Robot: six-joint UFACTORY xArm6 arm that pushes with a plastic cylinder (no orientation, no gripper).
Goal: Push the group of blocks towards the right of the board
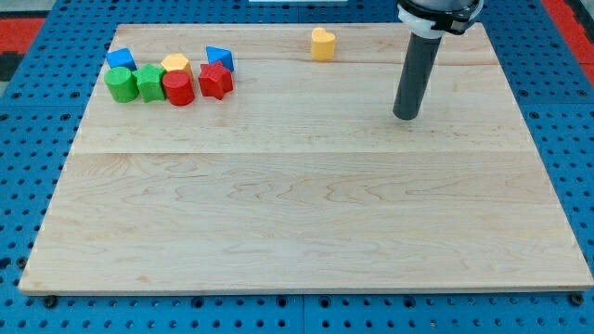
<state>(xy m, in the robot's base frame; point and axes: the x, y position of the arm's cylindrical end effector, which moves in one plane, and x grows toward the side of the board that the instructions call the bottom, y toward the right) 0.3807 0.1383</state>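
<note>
A group of blocks sits at the board's top left: a blue block [121, 59], a green cylinder [120, 84], a green star-like block [150, 83], a yellow block [175, 64], a red cylinder [178, 89], a red star-like block [215, 81] and a blue block [220, 57]. They lie close together, most touching. A lone yellow heart-like block [322, 44] sits at the top middle. My tip [406, 115] rests on the board at the upper right, far to the right of the group and below-right of the yellow heart.
The wooden board [306, 223] lies on a blue perforated table [28, 167]. The rod's mount [438, 13] shows at the view's top right.
</note>
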